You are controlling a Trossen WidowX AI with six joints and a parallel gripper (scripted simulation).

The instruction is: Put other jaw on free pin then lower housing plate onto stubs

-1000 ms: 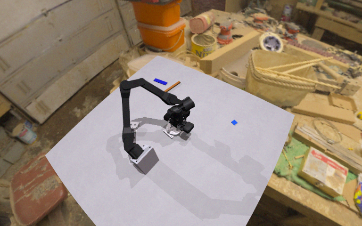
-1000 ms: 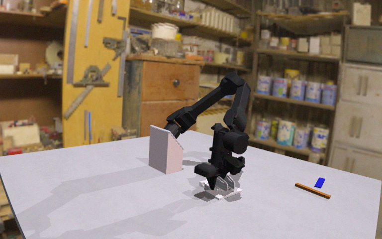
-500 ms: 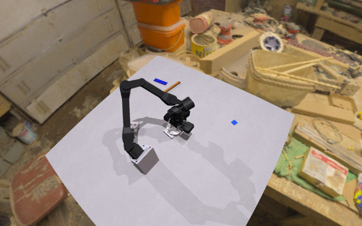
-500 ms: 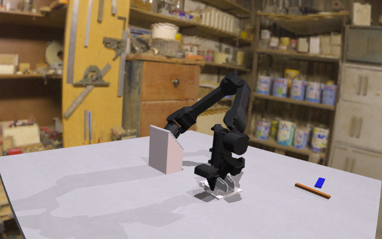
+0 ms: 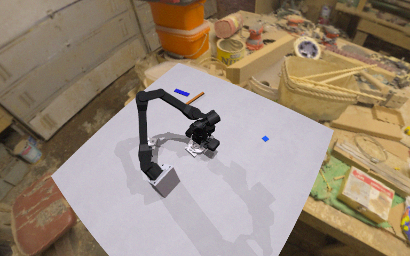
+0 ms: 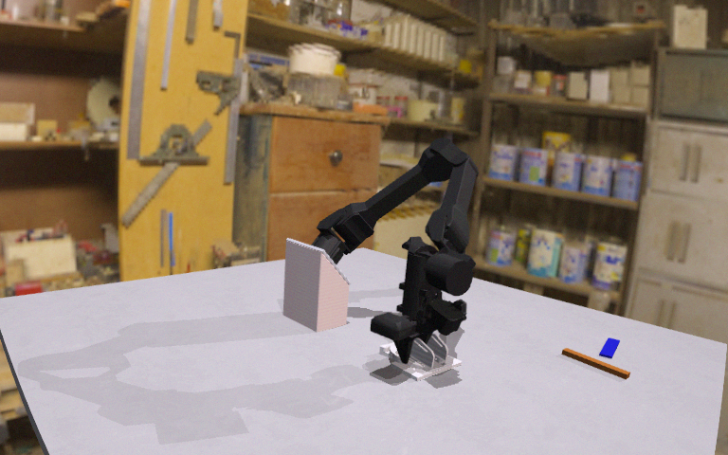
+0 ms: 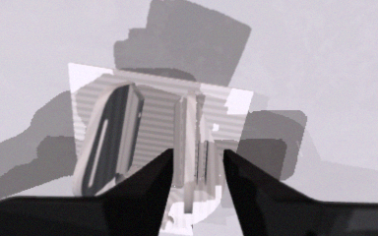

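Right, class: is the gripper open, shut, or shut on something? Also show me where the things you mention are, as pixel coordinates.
Shut on something: in the wrist view, a pale upright jaw point(image 7: 190, 147) stands between the gripper's point(image 7: 199, 151) separated fingertips.

From my station I see a pale grey counter point(image 5: 242, 181) point(image 6: 510, 418) point(image 7: 325, 59). Directly on it lie an orange-brown bar point(image 5: 195, 98) point(image 6: 595, 363), a dark blue strip point(image 5: 181, 92) point(image 6: 609, 348) near that, and, well apart, a bright blue square point(image 5: 265, 138). A white base plate point(image 5: 190, 152) point(image 6: 420, 375) point(image 7: 157, 105) lies flat there too.
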